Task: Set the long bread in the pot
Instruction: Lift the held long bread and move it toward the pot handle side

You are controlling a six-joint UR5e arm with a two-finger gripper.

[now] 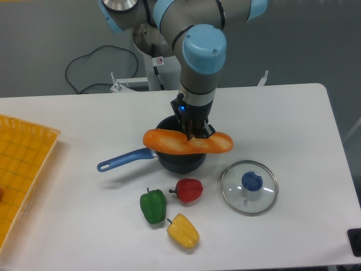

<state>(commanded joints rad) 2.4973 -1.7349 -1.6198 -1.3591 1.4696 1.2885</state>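
The fingers (196,133) are clamped on the long bread (188,141), which lies level across the pot (179,160) near the middle of the worktop (293,118). Toward the front edge sit a red pepper (189,190), green pepper (153,205), yellow pepper (183,231) and glass lid (249,187); a yellow tray (20,169) lies at the left edge

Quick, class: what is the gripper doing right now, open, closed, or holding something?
Gripper: closed on the long bread, held across the top of the pot.
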